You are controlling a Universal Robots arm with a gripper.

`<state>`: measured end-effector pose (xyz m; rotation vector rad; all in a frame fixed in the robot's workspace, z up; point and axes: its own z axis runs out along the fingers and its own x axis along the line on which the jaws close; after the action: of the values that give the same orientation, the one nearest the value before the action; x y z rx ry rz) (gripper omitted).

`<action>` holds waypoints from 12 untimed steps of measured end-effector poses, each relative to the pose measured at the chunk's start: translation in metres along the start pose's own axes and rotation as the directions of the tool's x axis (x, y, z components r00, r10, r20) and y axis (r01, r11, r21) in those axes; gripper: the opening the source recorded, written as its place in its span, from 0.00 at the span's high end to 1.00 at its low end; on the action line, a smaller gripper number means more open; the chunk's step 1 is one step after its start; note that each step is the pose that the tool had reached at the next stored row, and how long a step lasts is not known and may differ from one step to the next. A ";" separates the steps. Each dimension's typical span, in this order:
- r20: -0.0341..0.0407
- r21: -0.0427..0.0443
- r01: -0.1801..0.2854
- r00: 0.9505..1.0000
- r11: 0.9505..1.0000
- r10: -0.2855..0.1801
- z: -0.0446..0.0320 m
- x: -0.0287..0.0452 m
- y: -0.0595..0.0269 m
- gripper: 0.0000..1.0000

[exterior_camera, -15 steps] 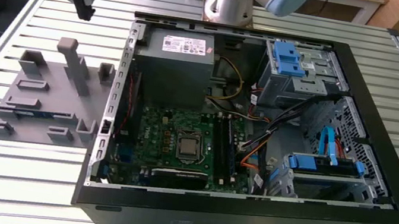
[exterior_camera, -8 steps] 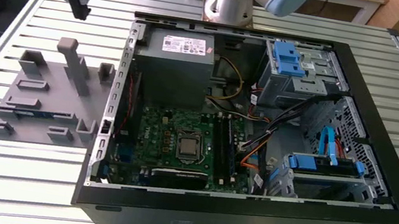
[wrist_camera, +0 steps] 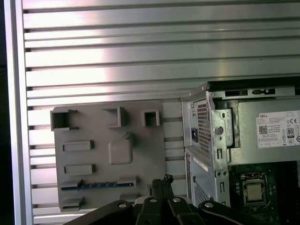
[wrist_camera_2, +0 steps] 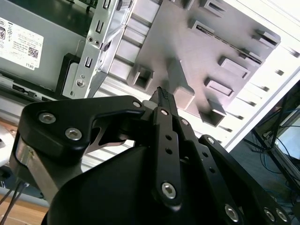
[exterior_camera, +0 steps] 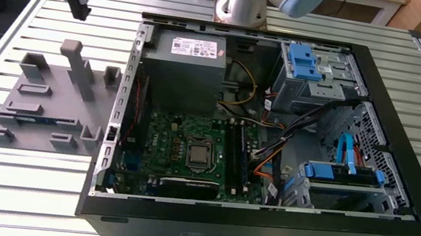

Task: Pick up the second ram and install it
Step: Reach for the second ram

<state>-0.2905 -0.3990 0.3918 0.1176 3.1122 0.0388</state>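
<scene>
The second ram [exterior_camera: 34, 120] is a thin dark strip standing on edge in a slot of the grey plastic fixture [exterior_camera: 53, 99], at the exterior view's left. In the first wrist view the ram [wrist_camera: 96, 185] lies along the fixture [wrist_camera: 110, 126] near its edge. My gripper [exterior_camera: 81, 9] hangs high above the table over the fixture, away from the ram, its black fingers pressed together with nothing between them. Its fingertips meet in both wrist views [wrist_camera: 164, 180] [wrist_camera_2: 161, 93]. The motherboard's long black memory slots [exterior_camera: 240, 154] lie inside the open computer case [exterior_camera: 120, 205].
The case lies on its side on a slatted metal table [exterior_camera: 13, 188]. Inside are a grey power supply [exterior_camera: 188, 70], the processor socket [exterior_camera: 198, 153], loose cables [exterior_camera: 274, 147] and blue drive brackets [exterior_camera: 300, 59]. A tall post rises from the fixture.
</scene>
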 end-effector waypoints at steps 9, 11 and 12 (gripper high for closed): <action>0.000 0.000 0.000 1.000 1.000 0.000 -0.0002 0.0077 -0.0006 0.89; 0.000 0.000 0.000 1.000 1.000 0.000 -0.0002 0.0094 -0.0007 0.89; 0.000 0.000 0.000 1.000 1.000 0.000 -0.0002 0.0103 -0.0008 0.89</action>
<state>-0.3008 -0.3990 0.3918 0.1175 3.1122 0.0387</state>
